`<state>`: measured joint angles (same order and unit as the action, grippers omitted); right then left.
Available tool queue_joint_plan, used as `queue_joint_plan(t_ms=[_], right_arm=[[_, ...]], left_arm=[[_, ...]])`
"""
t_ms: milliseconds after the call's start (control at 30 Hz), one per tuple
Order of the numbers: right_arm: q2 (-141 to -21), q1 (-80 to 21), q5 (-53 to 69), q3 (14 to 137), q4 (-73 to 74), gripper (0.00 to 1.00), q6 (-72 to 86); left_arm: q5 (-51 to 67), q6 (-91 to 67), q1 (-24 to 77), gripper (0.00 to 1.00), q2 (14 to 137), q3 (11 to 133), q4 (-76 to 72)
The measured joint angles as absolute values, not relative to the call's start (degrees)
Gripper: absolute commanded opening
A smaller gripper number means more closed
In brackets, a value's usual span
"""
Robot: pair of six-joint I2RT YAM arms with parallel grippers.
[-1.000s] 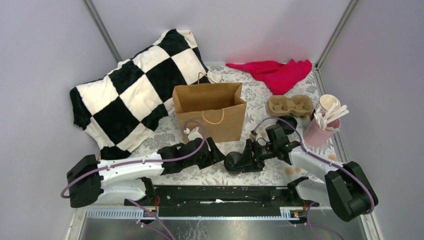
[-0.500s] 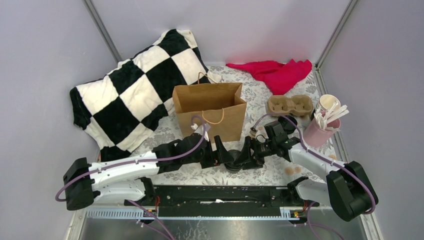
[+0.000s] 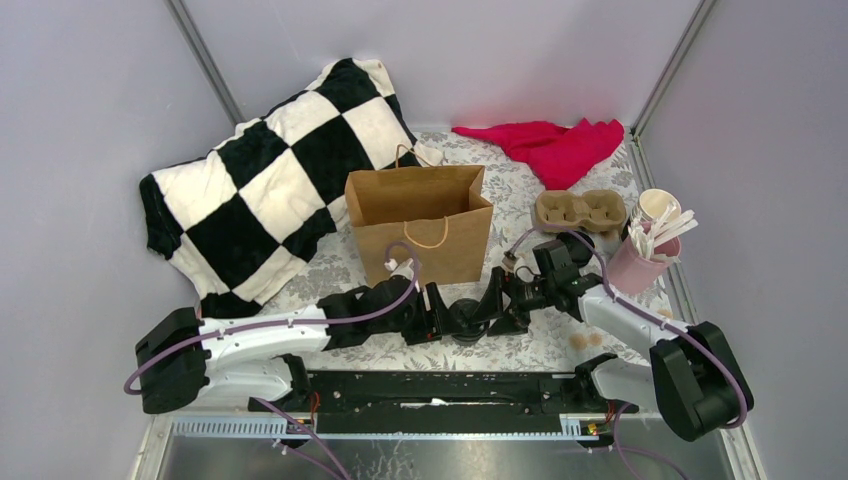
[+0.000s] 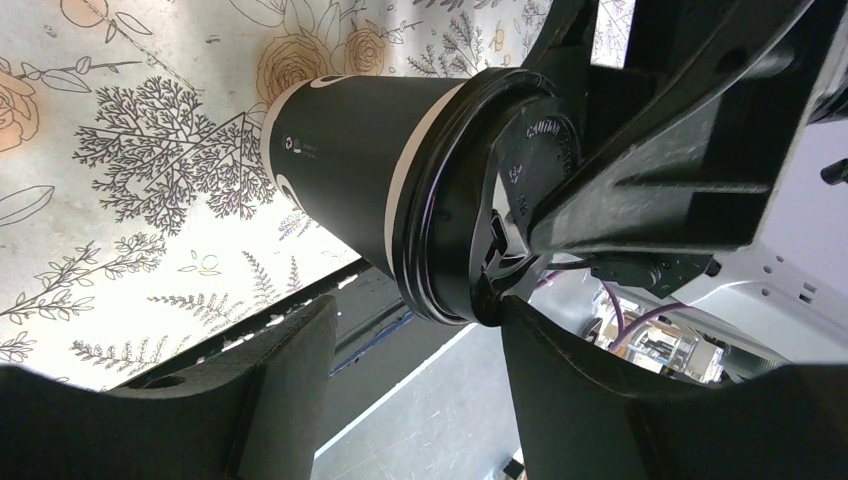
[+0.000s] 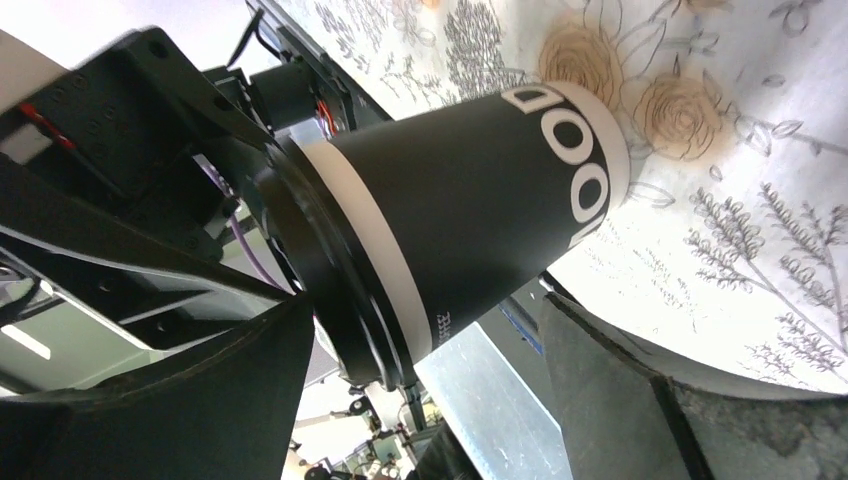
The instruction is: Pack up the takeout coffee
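Note:
One black takeout coffee cup [image 3: 466,318] with a black lid stands on the floral cloth, just in front of the brown paper bag [image 3: 420,230]. My left gripper [image 3: 447,308] reaches it from the left and my right gripper [image 3: 490,305] from the right. In the left wrist view the cup [image 4: 350,170] sits at the tips of the left gripper [image 4: 415,320]: one finger [image 4: 560,380] touches the lid rim, the other stands apart. In the right wrist view the cup [image 5: 470,220] stands between the spread fingers of the right gripper [image 5: 425,320], with a gap on one side.
A checkered pillow [image 3: 270,190] lies at the back left and a red cloth [image 3: 550,145] at the back right. A cardboard cup carrier [image 3: 580,210], a white paper cup [image 3: 657,207] and a pink cup of stirrers [image 3: 635,262] stand on the right.
My left gripper has moved right up to the cup that the right gripper was shut on. The right gripper's jaws have spread wider, off the cup. The cup has barely moved.

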<state>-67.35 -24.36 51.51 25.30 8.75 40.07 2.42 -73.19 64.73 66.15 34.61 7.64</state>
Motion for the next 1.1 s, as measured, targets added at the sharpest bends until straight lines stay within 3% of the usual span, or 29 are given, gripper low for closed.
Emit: queue_joint_plan(t_ms=[167,300,533,700,867,1100], right_arm=[[-70.17,-21.04,54.30,28.27,8.43,0.89,38.59],[-73.71,-19.86,56.64,28.97,4.21,0.78,39.13],[-86.43,-18.31,66.35,19.86,-25.52,0.64,48.47],[-90.83,-17.89,69.36,14.59,-44.29,0.66,55.59],[-83.72,-18.57,65.30,16.67,-33.32,0.68,50.26],[-78.54,-19.51,59.96,26.41,-5.06,0.84,36.80]], left_arm=[[2.44,-73.56,64.79,0.63,65.93,33.91,6.44],[2.44,-73.56,64.79,0.61,65.93,33.89,6.33],[2.28,-75.00,64.79,0.60,65.23,30.89,2.76],[2.42,-76.97,65.14,0.59,64.12,27.46,-1.74],[1.80,-77.01,65.30,0.62,63.68,27.38,-1.19],[0.67,-73.06,65.36,0.74,63.29,32.53,7.86]])
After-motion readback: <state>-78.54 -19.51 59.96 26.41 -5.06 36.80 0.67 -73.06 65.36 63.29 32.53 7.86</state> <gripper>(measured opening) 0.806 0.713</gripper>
